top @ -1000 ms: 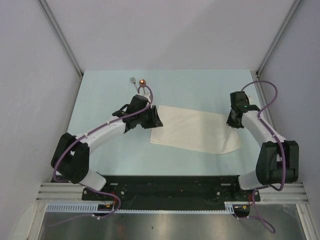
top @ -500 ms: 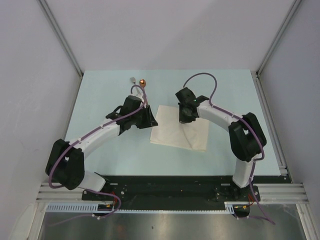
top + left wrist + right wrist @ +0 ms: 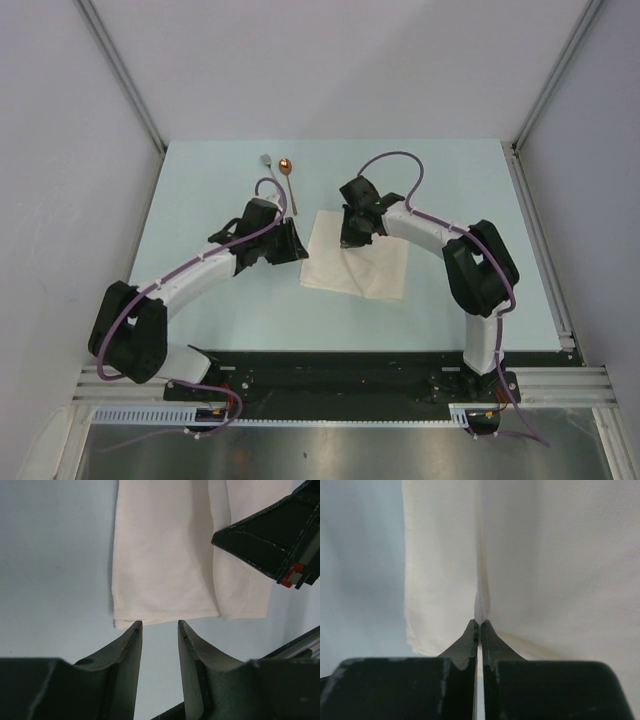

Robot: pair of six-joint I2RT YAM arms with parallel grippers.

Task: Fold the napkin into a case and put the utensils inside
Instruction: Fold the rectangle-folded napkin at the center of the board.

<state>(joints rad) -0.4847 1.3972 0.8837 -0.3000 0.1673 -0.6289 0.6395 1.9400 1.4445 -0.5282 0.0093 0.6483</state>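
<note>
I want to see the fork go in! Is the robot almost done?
Not nearly. The napkin is folded over, not yet a narrow strip. The right gripper pinches a cloth layer mid-fold; the left gripper sits open at its edge. The fork and spoon lie on the table, not yet inside.

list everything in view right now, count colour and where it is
napkin: 1, cream, folded, middle of the table between the two grippers
spoon: 1, copper-orange bowl with a slim handle, far side of the table beyond the left arm
fork: 1, silver, just left of the spoon's bowl; only a small part shows
table: 1, pale blue-green, under everything
left gripper: 1, black, open, at the napkin's left edge
right gripper: 1, black, shut on a pinched ridge of the napkin, over its far part
</note>
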